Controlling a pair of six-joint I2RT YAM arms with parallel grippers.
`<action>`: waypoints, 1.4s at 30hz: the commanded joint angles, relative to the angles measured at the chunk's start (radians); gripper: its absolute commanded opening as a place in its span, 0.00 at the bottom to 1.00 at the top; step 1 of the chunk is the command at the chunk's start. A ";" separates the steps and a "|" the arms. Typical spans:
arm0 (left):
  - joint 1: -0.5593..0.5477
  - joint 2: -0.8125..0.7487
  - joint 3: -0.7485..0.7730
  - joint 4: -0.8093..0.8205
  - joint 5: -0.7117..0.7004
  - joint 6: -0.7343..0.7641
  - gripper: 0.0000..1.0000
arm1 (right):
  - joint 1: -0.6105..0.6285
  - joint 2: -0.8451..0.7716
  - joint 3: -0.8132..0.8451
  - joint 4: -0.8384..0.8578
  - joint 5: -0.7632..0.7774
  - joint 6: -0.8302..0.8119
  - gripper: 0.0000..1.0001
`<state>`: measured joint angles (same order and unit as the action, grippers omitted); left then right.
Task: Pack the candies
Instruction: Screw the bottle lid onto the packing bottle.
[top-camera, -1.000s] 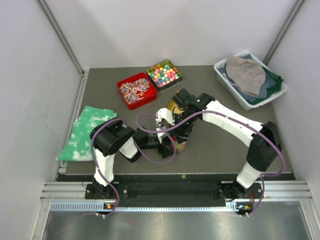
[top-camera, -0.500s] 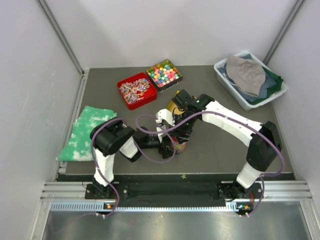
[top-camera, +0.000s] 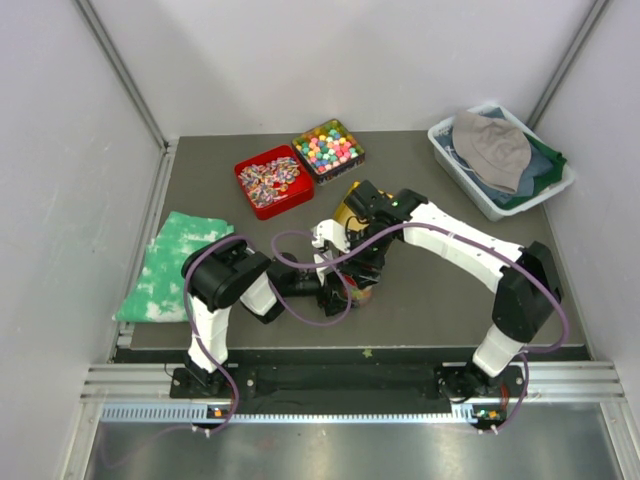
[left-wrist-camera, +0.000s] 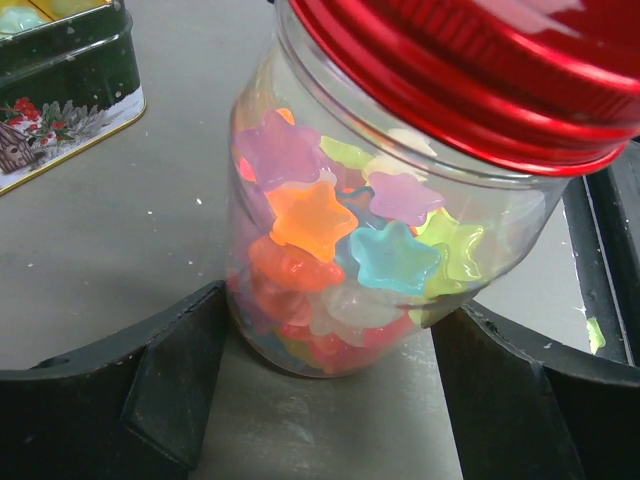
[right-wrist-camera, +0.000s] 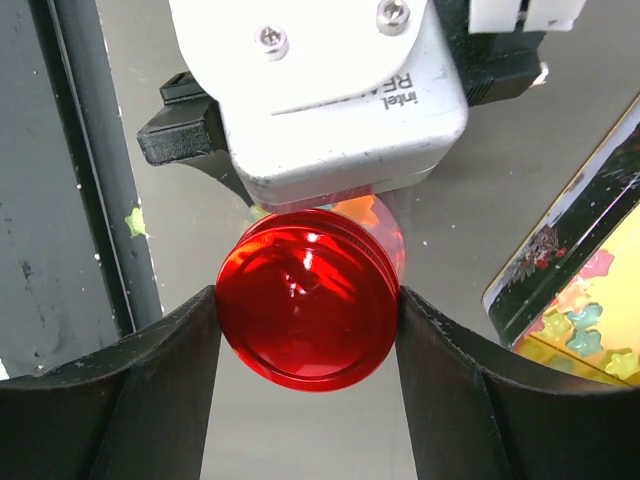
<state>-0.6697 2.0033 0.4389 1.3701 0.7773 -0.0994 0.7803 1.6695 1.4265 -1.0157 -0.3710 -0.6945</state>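
A clear jar (left-wrist-camera: 340, 250) full of glossy star-shaped jelly candies (left-wrist-camera: 312, 215) in orange, red, yellow, green and blue stands on the dark table. My left gripper (left-wrist-camera: 330, 400) is shut on the jar's lower part, with both fingers against the glass. A red screw lid (right-wrist-camera: 307, 296) sits on the jar's mouth and also shows in the left wrist view (left-wrist-camera: 480, 70). My right gripper (right-wrist-camera: 305, 305) is shut on the lid from above. In the top view the jar (top-camera: 361, 291) sits between my left gripper (top-camera: 336, 289) and right gripper (top-camera: 362, 266). More star candies lie in an open tin (right-wrist-camera: 590, 320).
A red tin (top-camera: 273, 180) of striped wrapped sweets and a dark tin (top-camera: 328, 147) of pastel balls stand at the back. A white bin (top-camera: 500, 155) with a hat is at the back right. A green cloth (top-camera: 170, 265) lies left. A loose candy (right-wrist-camera: 135, 222) lies by the table edge.
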 joint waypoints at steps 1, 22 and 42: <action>-0.013 0.011 -0.006 0.330 0.043 -0.002 0.82 | -0.022 -0.007 -0.034 0.040 -0.042 0.013 0.54; -0.016 0.003 -0.019 0.330 0.020 0.030 0.82 | -0.058 -0.073 -0.178 0.235 -0.028 0.207 0.73; -0.016 0.012 -0.016 0.328 0.027 0.043 0.82 | -0.033 -0.136 -0.104 0.137 0.014 -0.020 0.99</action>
<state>-0.6773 2.0037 0.4362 1.3693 0.7765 -0.0631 0.7246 1.5940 1.2556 -0.8497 -0.3740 -0.6220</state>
